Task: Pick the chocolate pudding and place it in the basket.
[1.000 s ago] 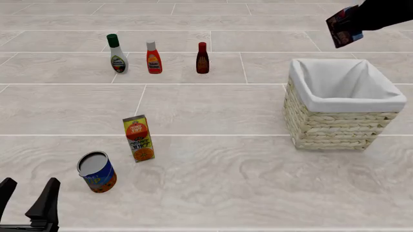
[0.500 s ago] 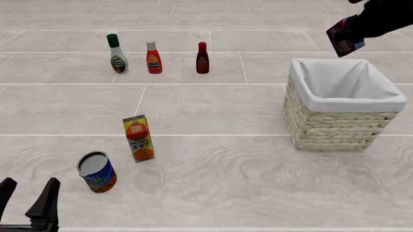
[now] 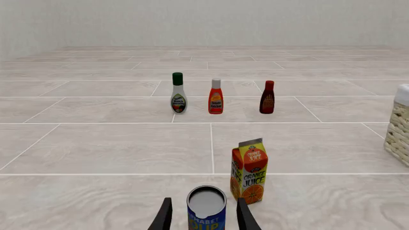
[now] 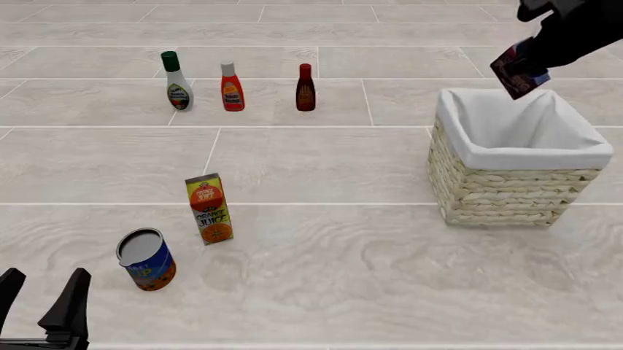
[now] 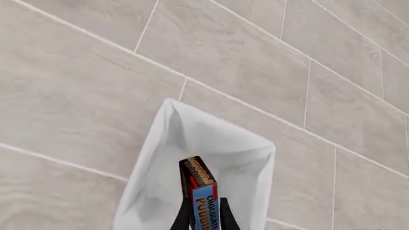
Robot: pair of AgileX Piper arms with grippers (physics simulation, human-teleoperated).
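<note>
The chocolate pudding (image 4: 516, 71), a small dark box with a blue face and red edging, hangs in the air over the far rim of the basket (image 4: 506, 191). My right gripper (image 4: 533, 62) is shut on it. In the right wrist view the pudding (image 5: 202, 200) sits between the two fingers, with the basket's white liner (image 5: 166, 167) spread out below it. My left gripper (image 4: 41, 295) stands open low at the near left, in front of the soup can; its fingers (image 3: 162, 216) frame the can in the left wrist view.
An orange juice carton (image 4: 209, 208) and a soup can (image 4: 146, 259) stand at the near left. Three bottles line the far side: white dressing (image 4: 177, 82), red ketchup (image 4: 232, 87) and dark sauce (image 4: 306, 88). The floor is pale tile.
My right gripper has carried the pudding a little down and toward the basket opening. The left arm has not moved.
</note>
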